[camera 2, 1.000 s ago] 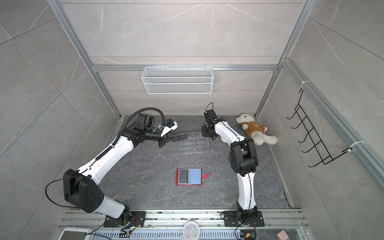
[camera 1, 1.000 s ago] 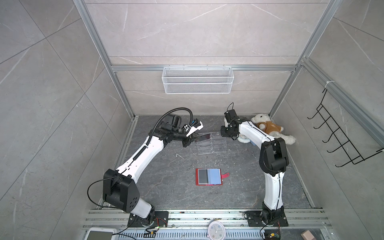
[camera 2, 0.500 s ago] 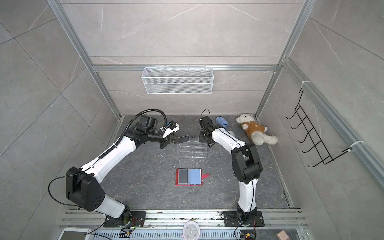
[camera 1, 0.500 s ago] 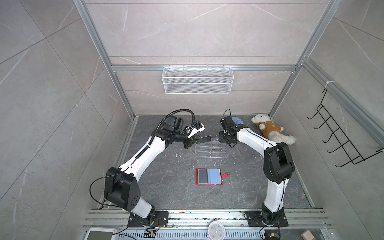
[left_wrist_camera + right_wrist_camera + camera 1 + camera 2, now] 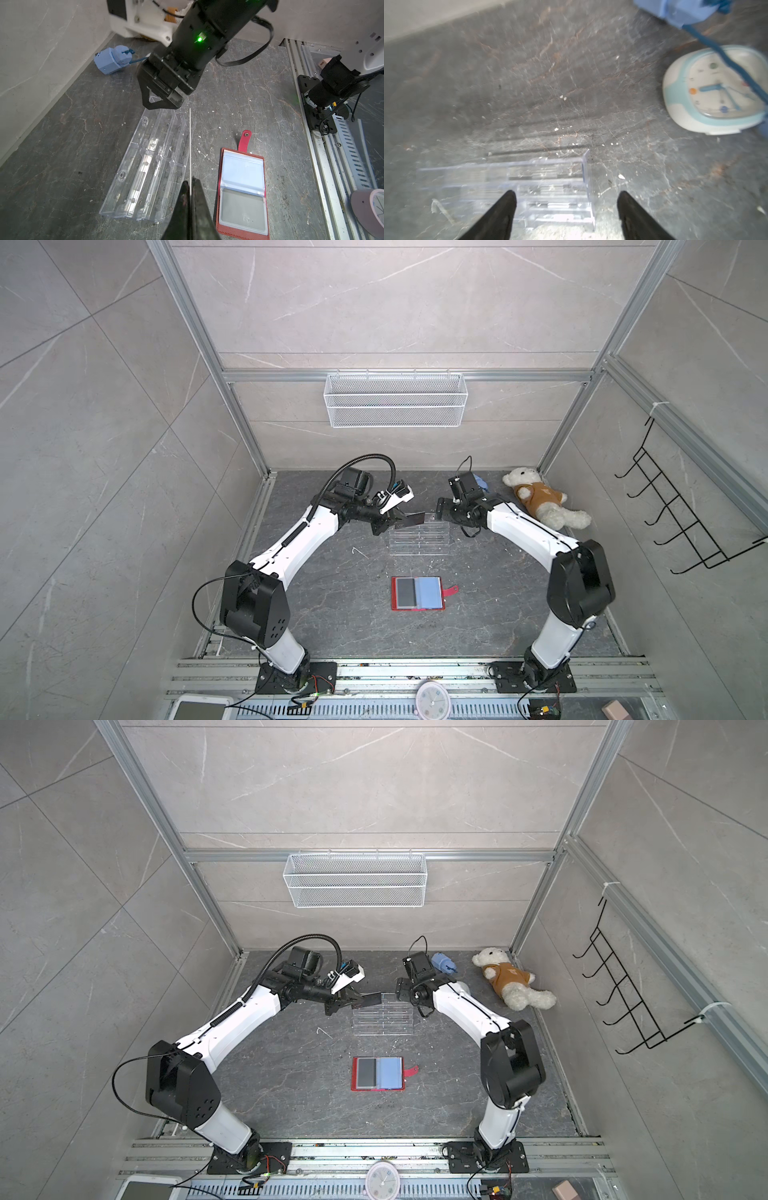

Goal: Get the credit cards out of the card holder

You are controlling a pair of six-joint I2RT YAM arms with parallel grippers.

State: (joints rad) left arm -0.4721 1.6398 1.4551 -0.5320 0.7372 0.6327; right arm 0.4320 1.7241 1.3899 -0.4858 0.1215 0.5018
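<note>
While the left gripper [image 5: 394,522] pinches a black card [image 5: 411,519] by one end, jaws pressed tight on it, and holds it in the air over the back of the clear acrylic stand [image 5: 419,541], the right gripper [image 5: 440,509] hovers just across from the card's free end with its jaws spread wide, gripping nothing. The card holder [image 5: 430,592] lies open on the table nearer the arm bases, well apart from both grippers, with a second card [image 5: 405,592] in its clear sleeve beside the pale blue page. The task looks about half done: one card is out and being passed across or set down, though which is unclear. Next, the open jaws must line up either side of the thin free end before closing; afterwards the sleeved card needs drawing out.
</note>
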